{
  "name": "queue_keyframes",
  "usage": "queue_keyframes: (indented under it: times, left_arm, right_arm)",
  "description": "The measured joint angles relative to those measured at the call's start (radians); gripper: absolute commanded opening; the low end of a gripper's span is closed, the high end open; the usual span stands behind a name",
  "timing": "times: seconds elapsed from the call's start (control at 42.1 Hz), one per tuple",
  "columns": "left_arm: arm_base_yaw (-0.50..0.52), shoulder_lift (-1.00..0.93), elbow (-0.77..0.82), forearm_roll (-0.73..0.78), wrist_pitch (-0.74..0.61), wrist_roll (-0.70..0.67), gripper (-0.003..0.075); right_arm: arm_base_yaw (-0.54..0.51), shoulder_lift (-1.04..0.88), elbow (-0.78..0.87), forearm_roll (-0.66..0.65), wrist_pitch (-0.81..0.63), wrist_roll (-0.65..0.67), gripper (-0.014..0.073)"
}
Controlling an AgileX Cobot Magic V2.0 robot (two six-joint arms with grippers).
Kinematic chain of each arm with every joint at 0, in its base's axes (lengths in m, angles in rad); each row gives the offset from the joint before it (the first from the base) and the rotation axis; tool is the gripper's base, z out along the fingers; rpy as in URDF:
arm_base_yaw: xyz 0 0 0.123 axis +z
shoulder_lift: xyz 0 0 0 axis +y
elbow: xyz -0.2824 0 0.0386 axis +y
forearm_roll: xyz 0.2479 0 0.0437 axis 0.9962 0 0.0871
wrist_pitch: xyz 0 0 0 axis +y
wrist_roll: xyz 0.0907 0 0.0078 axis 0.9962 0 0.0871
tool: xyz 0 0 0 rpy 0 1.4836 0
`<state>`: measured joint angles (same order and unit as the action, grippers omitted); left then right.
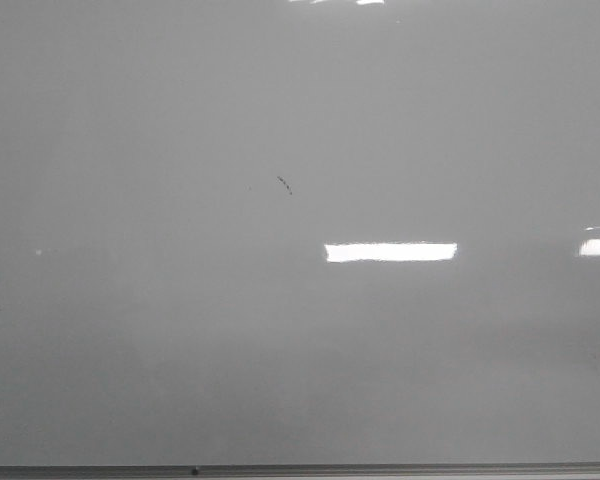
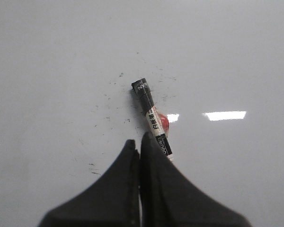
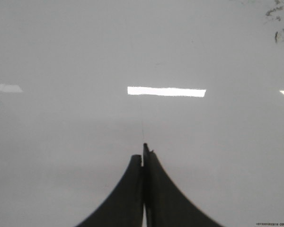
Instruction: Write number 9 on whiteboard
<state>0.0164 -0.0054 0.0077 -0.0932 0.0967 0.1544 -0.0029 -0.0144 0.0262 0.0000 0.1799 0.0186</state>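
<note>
Filling the front view, the whiteboard is showing no number 9 yet — only a tiny dark speck near its middle. The left gripper is facing a marker on the board, jaws shut and empty, capped-looking black end pointing away from the jaws. The right gripper is keeping its jaws pressed together, apparently empty. The marker is probably light, stiff and smooth — gripping mid-barrel would limit slip.
</note>
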Motion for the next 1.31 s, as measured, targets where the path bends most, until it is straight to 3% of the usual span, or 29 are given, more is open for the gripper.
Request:
queue_keyframes:
  times: [0.285,0.617,0.855,0.926,0.997,1.069,1.14,1.211,1.306]
  left_arm:
    - [0.0,0.0,-0.038,-0.017,-0.088,0.0,-0.0019]
    - [0.0,0.124,-0.299,-0.019,0.113,0.0,-0.0019]
    - [0.0,0.241,-0.34,-0.019,0.132,0.0,0.0004]
    - [0.0,0.244,-0.34,-0.019,0.132,0.0,0.0087]
    - [0.0,0.244,-0.34,-0.019,0.132,0.0,0.0234]
    - [0.0,0.244,-0.34,-0.019,0.132,0.0,0.044]
    - [0.0,0.244,-0.34,-0.019,0.132,0.0,0.0624]
    - [0.0,0.244,-0.34,-0.019,0.132,0.0,0.0685]
    - [0.0,0.244,-0.34,-0.019,0.132,0.0,0.0681]
  right_arm:
    - [0.0,0.0,-0.054,0.0,-0.024,0.0,-0.0067]
    - [0.0,0.093,-0.374,0.0,0.175,0.0,-0.0067]
    - [0.0,0.228,-0.424,0.0,0.196,0.0,-0.0064]
    - [0.0,0.238,-0.424,0.0,0.199,0.0,-0.0023]
    - [0.002,0.24,-0.424,0.0,0.199,0.0,0.0078]
    - [0.003,0.24,-0.424,0.0,0.199,0.0,0.0222]
    - [0.003,0.24,-0.424,0.0,0.199,0.0,0.0419]
    - [0.003,0.24,-0.424,0.0,0.199,0.0,0.0542]
    - [0.003,0.24,-0.424,0.0,0.199,0.0,0.0578]
